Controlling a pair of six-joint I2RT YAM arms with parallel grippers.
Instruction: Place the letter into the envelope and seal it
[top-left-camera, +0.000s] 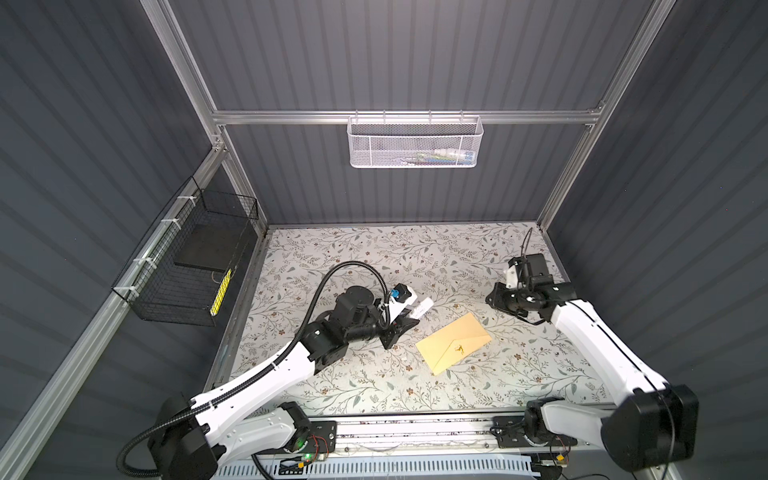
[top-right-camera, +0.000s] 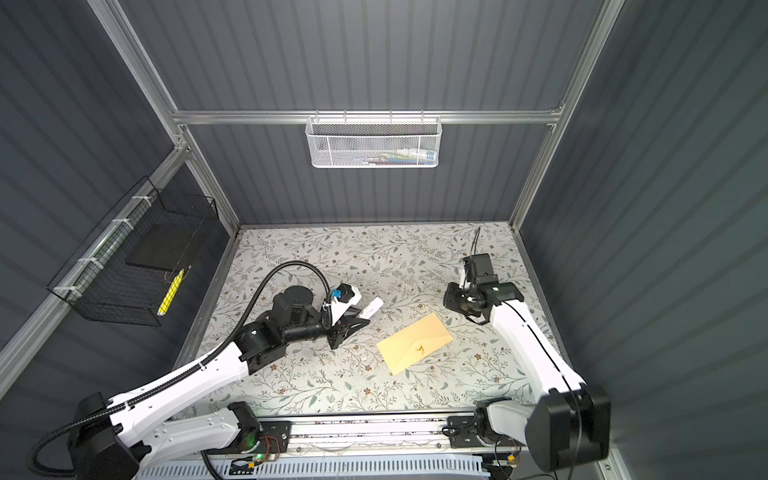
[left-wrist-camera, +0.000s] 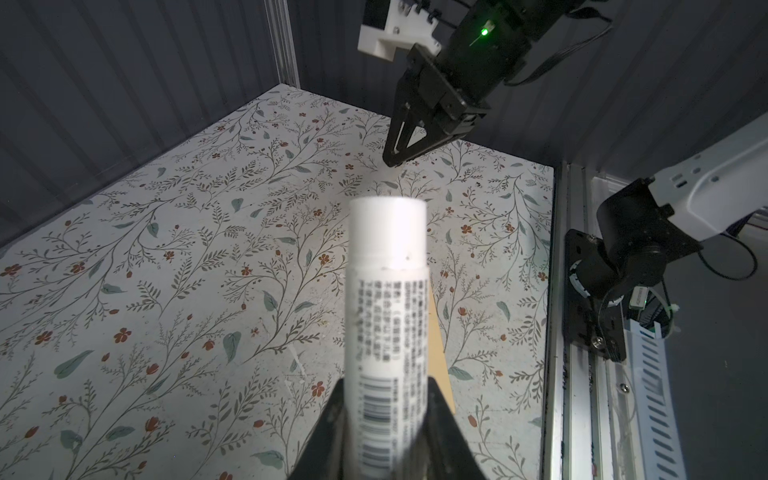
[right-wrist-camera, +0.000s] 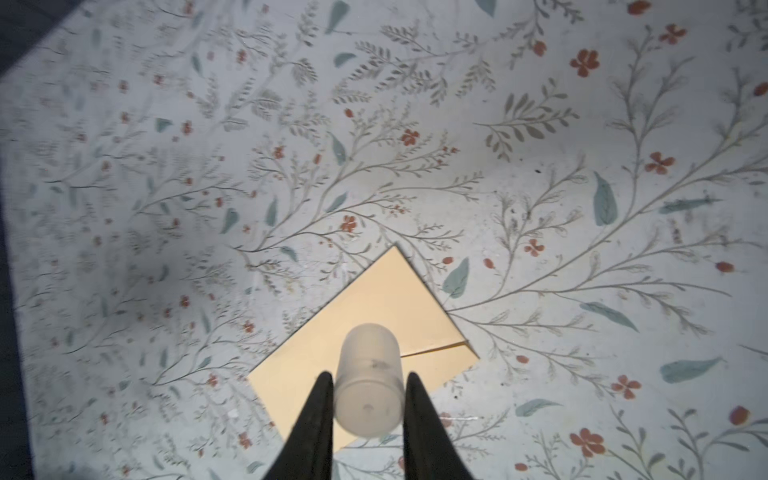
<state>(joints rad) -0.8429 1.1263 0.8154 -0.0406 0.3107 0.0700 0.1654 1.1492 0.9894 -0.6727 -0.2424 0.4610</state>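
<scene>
The tan envelope (top-left-camera: 453, 343) (top-right-camera: 415, 344) lies flat on the floral table, flap folded down, a small gold mark at the flap's point. No letter shows in any view. My left gripper (top-left-camera: 409, 320) (left-wrist-camera: 388, 386) hovers left of the envelope, shut on a white tube (left-wrist-camera: 388, 291) with a barcode label, which points toward the envelope's edge (left-wrist-camera: 438, 345). My right gripper (top-left-camera: 494, 298) (right-wrist-camera: 370, 378) hangs above the envelope's far right corner (right-wrist-camera: 374, 299), shut on a small translucent cap (right-wrist-camera: 370, 382). The left wrist view shows the right gripper's fingers (left-wrist-camera: 395, 158) pointing down at the table.
A white mesh basket (top-left-camera: 415, 143) hangs on the back wall and a black wire basket (top-left-camera: 187, 266) on the left wall. The metal rail (top-left-camera: 415, 428) with both arm bases runs along the table's front edge. Dark panel walls enclose the table.
</scene>
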